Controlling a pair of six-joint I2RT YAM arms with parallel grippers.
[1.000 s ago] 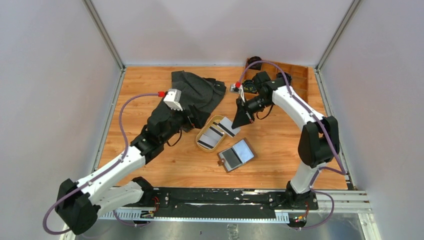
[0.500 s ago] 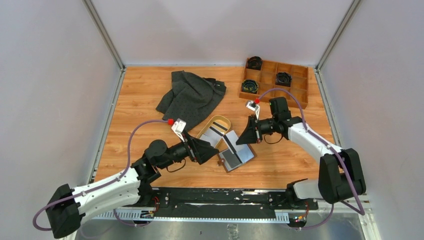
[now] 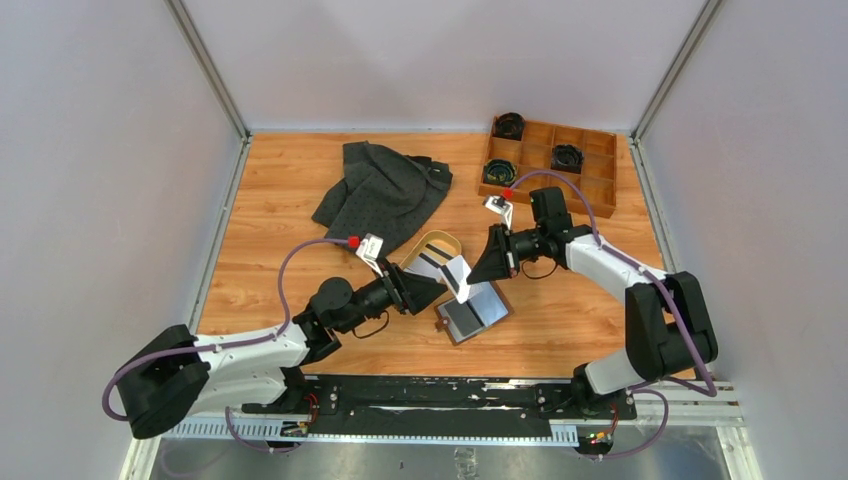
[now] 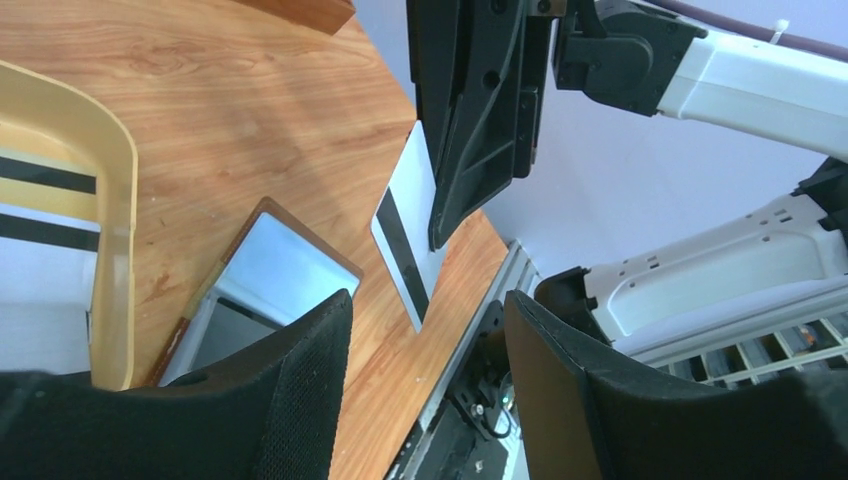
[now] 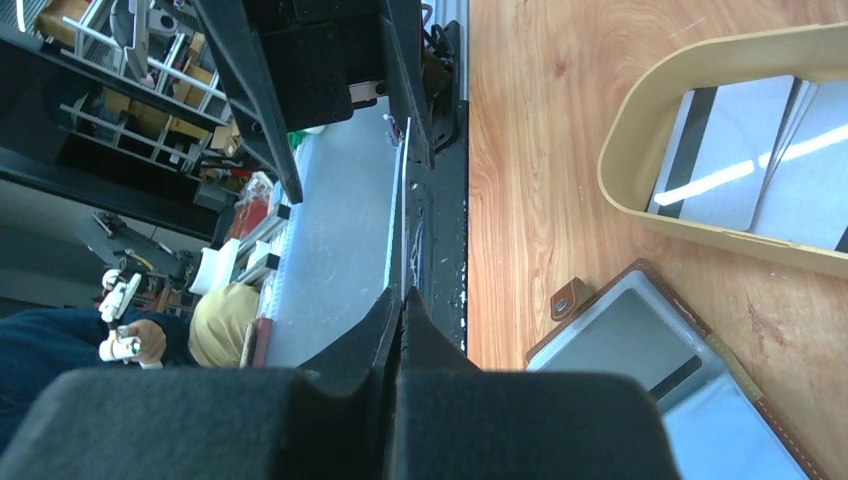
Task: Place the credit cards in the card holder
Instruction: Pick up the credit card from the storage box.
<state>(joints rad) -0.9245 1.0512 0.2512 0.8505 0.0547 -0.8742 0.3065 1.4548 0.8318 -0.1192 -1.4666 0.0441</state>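
Observation:
My right gripper is shut on a white credit card with a black stripe, holding it tilted in the air high above the card holder. In the left wrist view that card hangs from the right fingers, its free corner just ahead of my left gripper, which is open with nothing between its fingers. The brown card holder lies open on the table with grey cards on it. More credit cards lie in the tan oval tray.
A dark grey cloth lies at the back centre. A wooden compartment box with black coiled items stands at the back right. The tray sits right behind the card holder. A black rail runs along the near table edge.
Both arms swung in from the back toward the card holder. The right gripper carried the striped card off the tray edge. The left gripper slid up to it, and its jaws have narrowed.

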